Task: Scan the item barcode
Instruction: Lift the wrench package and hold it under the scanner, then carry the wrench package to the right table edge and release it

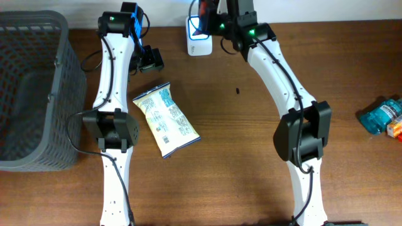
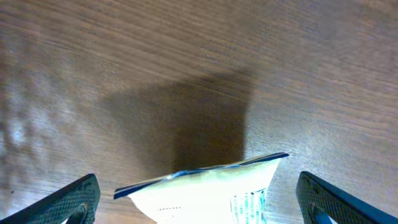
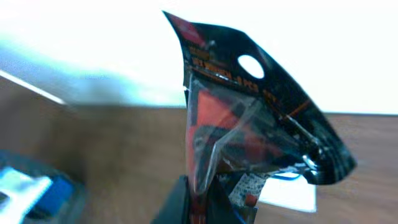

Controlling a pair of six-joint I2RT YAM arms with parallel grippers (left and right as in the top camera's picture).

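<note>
A black and red packet [image 3: 249, 118] with a round hang hole stands upright, pinched at its lower edge by my right gripper [image 3: 200, 202], which is shut on it. From overhead, my right gripper [image 1: 212, 14] holds the packet at the far edge of the table, right beside the white barcode scanner [image 1: 199, 37] with its blue light. My left gripper [image 2: 199, 211] hangs open over the top edge of a white and blue snack bag [image 2: 208, 190]. Its two fingers [image 2: 71, 200] stand wide apart on either side without touching the bag. The bag [image 1: 165, 119] lies flat.
A grey plastic basket [image 1: 31, 94] fills the left edge of the table. Blue and orange packs [image 1: 383, 116] lie at the right edge. A small dark speck [image 1: 238, 91] sits on the wooden tabletop [image 1: 239, 144].
</note>
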